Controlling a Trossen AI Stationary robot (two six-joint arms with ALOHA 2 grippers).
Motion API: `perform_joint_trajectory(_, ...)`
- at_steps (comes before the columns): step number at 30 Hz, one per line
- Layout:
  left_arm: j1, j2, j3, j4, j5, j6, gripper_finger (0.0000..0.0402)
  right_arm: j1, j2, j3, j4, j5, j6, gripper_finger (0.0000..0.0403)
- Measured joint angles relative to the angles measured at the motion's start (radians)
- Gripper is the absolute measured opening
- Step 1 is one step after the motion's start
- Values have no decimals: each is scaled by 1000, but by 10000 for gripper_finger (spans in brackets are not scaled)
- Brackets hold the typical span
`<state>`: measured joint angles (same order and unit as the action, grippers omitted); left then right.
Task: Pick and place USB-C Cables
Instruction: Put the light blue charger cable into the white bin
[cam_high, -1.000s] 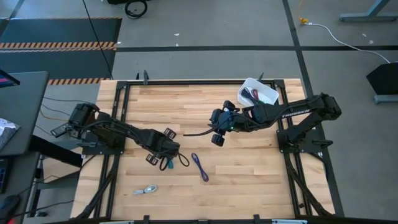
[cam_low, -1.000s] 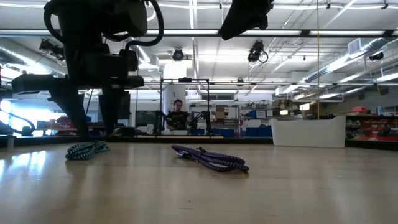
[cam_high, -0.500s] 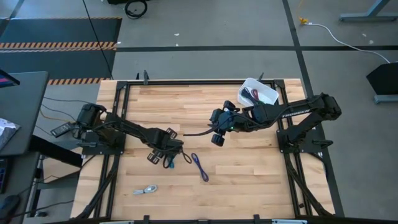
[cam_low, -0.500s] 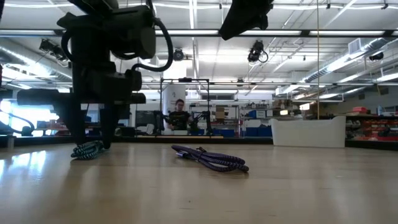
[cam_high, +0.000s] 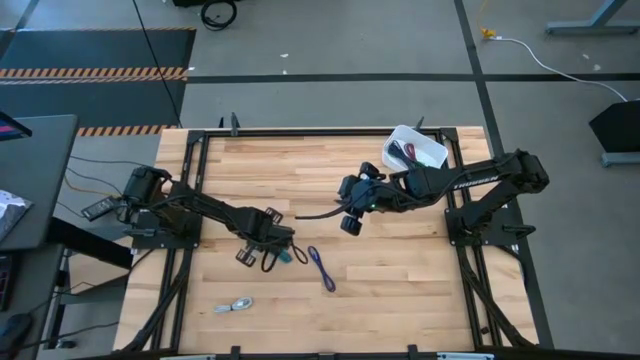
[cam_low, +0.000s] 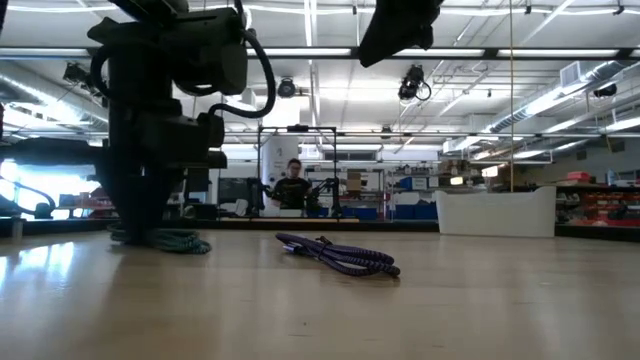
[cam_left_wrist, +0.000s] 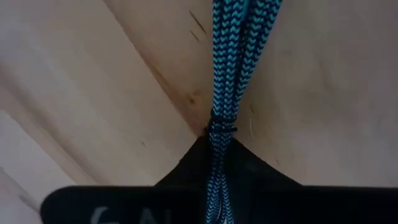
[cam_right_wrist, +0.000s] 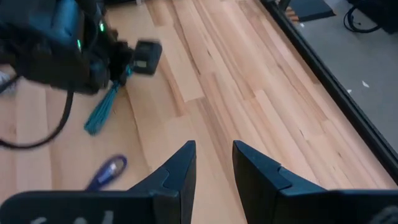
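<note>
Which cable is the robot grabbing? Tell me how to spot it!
Look at the wooden table and find the left gripper near its middle. The teal cable lies on the wood in its closed fingers. It is blue-green with a dark zigzag weave, unlike the purple cable beside it or the silver-white cable nearer the front edge.

free: bare table (cam_high: 400, 280) by right arm | obstacle: purple cable (cam_high: 321, 268) mid-table
</note>
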<state>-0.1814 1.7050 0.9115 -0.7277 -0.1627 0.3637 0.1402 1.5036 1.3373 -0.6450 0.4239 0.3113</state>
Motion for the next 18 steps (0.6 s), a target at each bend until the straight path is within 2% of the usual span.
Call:
perform_joint_trajectory(5, 7, -46, -5, 81, -32, -45, 33, 1, 0, 0, -74, 8, -5, 111)
perform_joint_trajectory(18, 103, -395, -3, 335, -18, -152, 37, 5, 0, 0, -8, 84, -84, 111)
